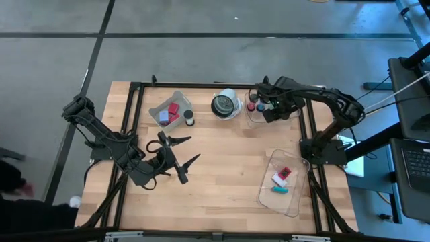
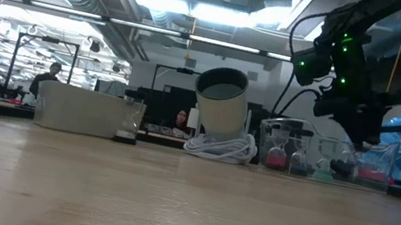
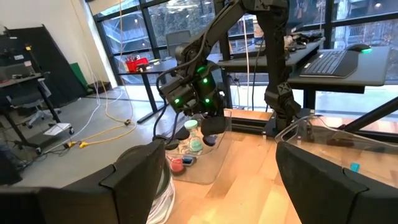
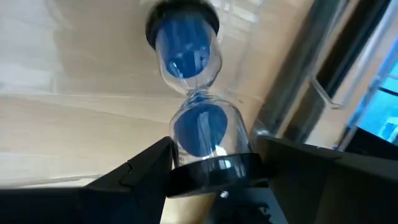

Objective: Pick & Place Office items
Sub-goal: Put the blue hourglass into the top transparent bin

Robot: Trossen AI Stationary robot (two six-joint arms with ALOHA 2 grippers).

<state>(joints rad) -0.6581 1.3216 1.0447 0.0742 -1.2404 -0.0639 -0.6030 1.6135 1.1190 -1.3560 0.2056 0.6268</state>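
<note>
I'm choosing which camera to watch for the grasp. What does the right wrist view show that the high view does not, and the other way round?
Only the right wrist view shows that the item between the right gripper's fingers is a blue sand timer, with its dark base cap level with them; a firm grip cannot be confirmed.

Only the high view shows the layout: the left gripper open over bare table, a tray of red blocks, a near-right tray of blocks, and the white-and-black round object.

Both show the right gripper and the wooden table.

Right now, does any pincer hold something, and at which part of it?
The right pincer has a blue sand timer between its fingers at one dark end cap, over the far clear tray. The left pincer is open and holds nothing.
</note>
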